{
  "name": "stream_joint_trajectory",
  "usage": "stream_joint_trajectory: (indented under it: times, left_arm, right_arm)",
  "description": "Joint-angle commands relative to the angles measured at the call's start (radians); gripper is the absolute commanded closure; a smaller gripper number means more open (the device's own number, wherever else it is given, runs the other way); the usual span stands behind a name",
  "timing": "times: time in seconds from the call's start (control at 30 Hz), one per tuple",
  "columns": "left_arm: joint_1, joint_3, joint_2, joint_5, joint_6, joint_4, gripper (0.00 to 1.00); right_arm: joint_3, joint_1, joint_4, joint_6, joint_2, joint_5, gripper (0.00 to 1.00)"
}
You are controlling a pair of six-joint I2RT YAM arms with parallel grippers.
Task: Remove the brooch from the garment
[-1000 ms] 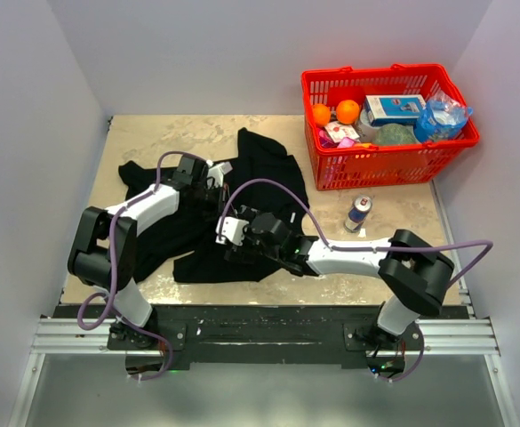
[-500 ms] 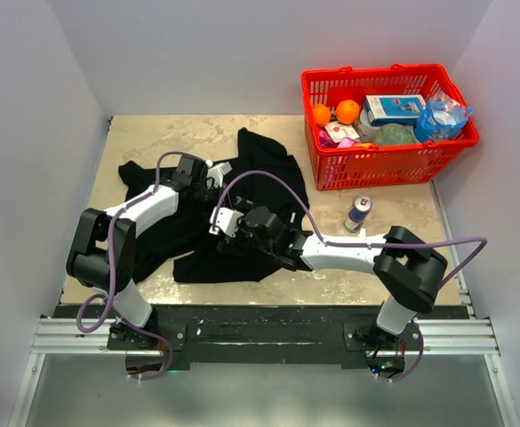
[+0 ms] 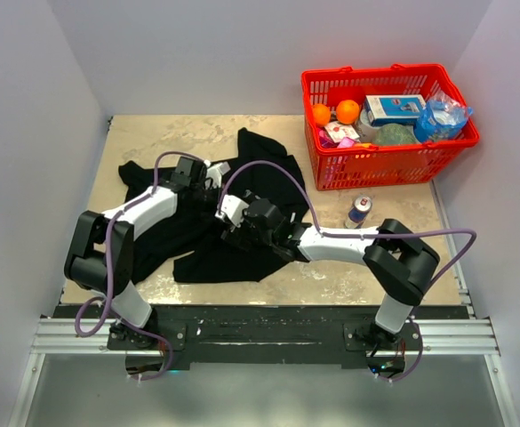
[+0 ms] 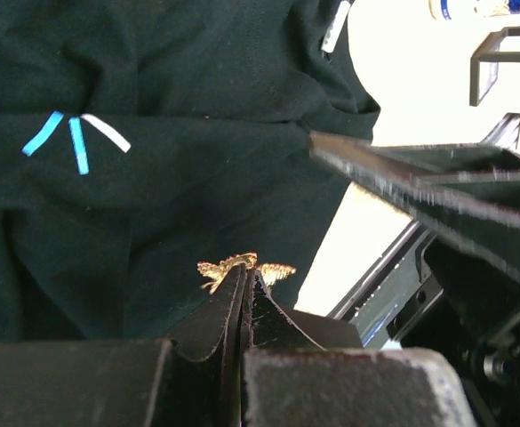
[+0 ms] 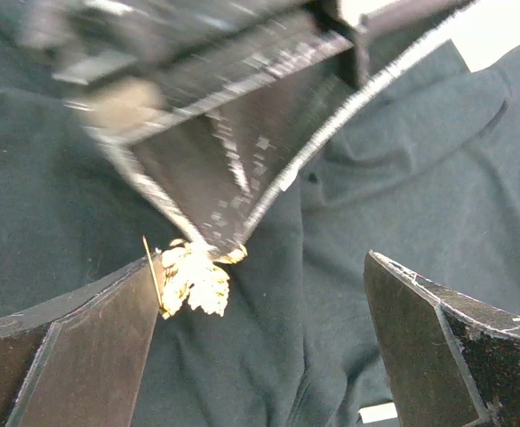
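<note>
We see the left gripper (image 4: 244,277) with its fingers (image 4: 227,307) pressed together, no gap between them, clamped on the small gold, leaf-shaped brooch (image 5: 194,277). The brooch's gilt edges stick out on either side of the tips, and it is held up above the black cloth. It is no longer pinned through the cloth. The garment (image 3: 193,233) lies rumpled and spread on the table (image 3: 157,133), in front of both arms, with its white neck label (image 4: 335,27) lying toward the far edge of the left wrist view. The right gripper (image 5: 260,267) hangs close over the same spot with its fingers (image 5: 82,338) spread wide apart and nothing between them but the brooch and the tips of the left gripper. One of its fingers stands just beside the brooch, at the thin gold pin. We cannot make out whether it touches. The other finger is well clear, over plain cloth.
</note>
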Motion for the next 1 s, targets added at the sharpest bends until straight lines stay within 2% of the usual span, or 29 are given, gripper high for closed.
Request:
stream_joint_trajectory:
  times: [0.0, 0.17, 0.53, 0.67, 0.83, 0.97]
  left_arm:
    - [-0.015, -0.027, -0.060, -0.030, -0.009, 0.005, 1.00]
    - [-0.043, -0.040, -0.055, -0.074, 0.014, -0.007, 1.00]
    - [-0.046, -0.019, -0.001, -0.134, 0.038, 0.011, 0.99]
    - [-0.040, -0.022, -0.043, -0.113, 0.107, -0.004, 0.80]
    - [-0.035, -0.088, -0.122, -0.070, 0.234, 0.020, 0.68]
    - [-0.069, -0.135, -0.220, -0.135, 0.464, 0.048, 0.60]
  right_arm:
    - [0.046, -0.024, -0.002, 0.081, 0.002, 0.008, 0.04]
    - [0.046, -0.041, -0.042, 0.159, 0.012, -0.012, 0.04]
    - [0.031, -0.099, -0.041, 0.188, 0.018, -0.029, 0.03]
    - [0.066, -0.165, -0.118, 0.187, -0.023, -0.035, 0.03]
    - [0.103, -0.207, -0.267, 0.146, -0.083, -0.049, 0.04]
    - [0.104, -0.227, -0.379, 0.136, -0.163, -0.040, 0.03]
